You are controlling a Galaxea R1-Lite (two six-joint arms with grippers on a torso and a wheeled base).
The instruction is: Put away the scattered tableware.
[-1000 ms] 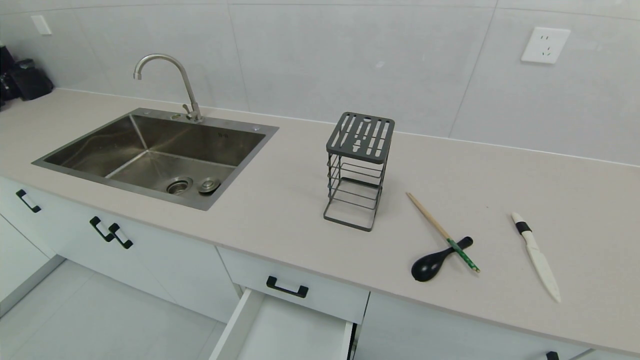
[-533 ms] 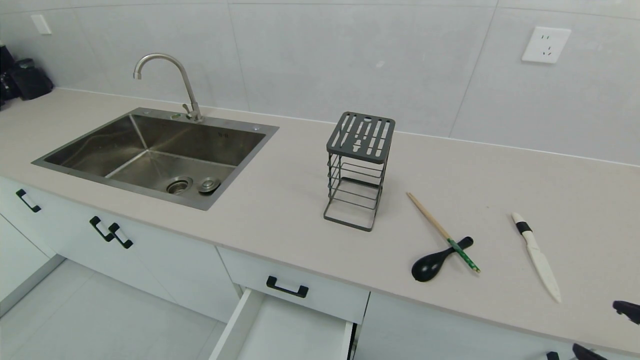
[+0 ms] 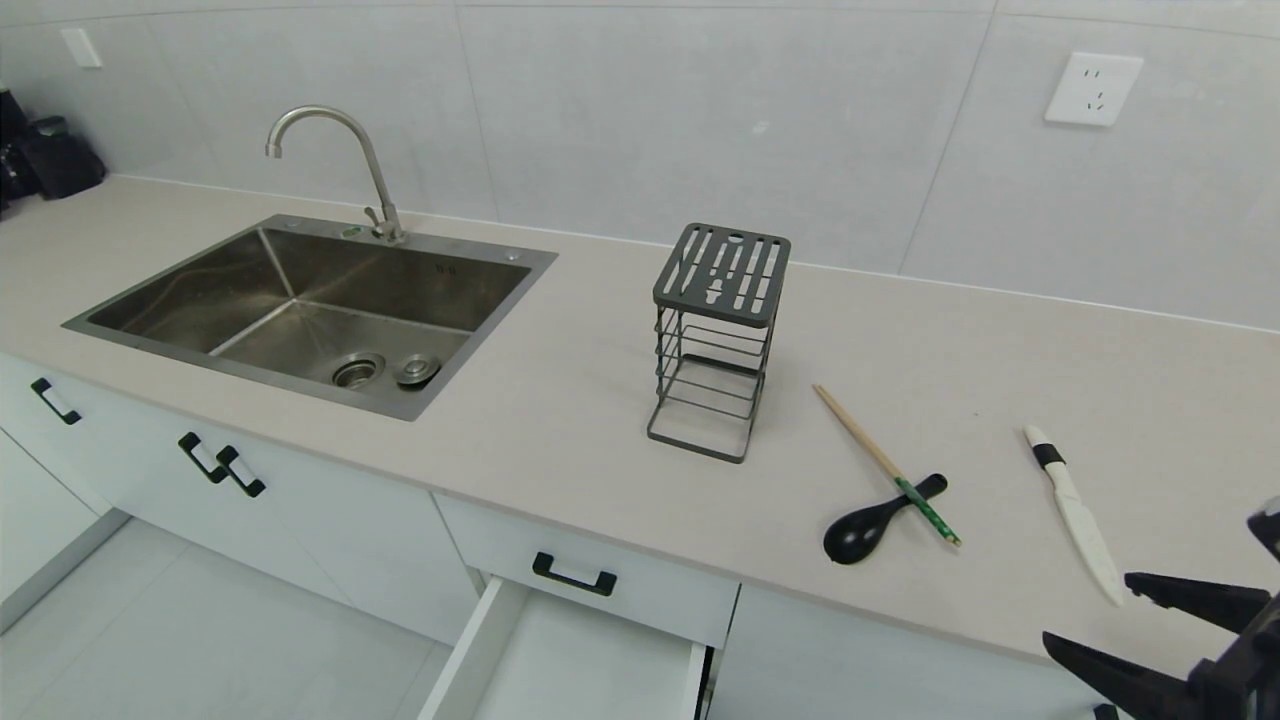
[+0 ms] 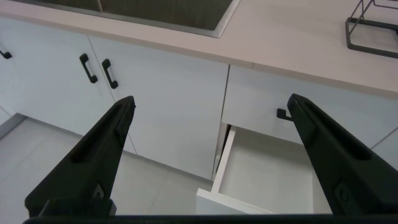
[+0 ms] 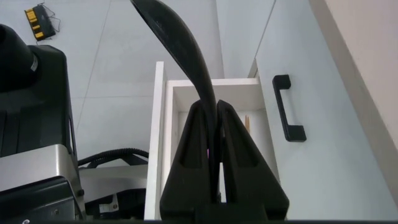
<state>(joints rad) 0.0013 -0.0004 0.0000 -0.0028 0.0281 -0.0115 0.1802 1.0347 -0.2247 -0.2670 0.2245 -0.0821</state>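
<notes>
Black spoon: flat on counter near front edge, bowl toward the edge, handle angled back and to the right.
Across spoon handle, touching: wooden chopstick, green patterned end toward front edge, bare end pointing back toward rack. Can't tell whether single or a pair.
Right of both, apart: white knife, black band near its far end, flat on counter, tip toward front edge.
Left of chopstick, apart: dark wire utensil rack, upright, slotted plate on top.
Further left: steel sink set in counter, gooseneck faucet at back rim, drain plug lying beside drain opening.
Below counter front, roughly under rack: white drawer, open.
On tile wall above knife: white outlet.
Right gripper: lower right, at counter's front edge, just beside knife tip. Can't tell its state. From right wrist view, looks onto open drawer and a black cabinet handle.
Left gripper: spread wide, holding nothing, low in front of cabinet fronts, below counter edge, open drawer beyond it.
</notes>
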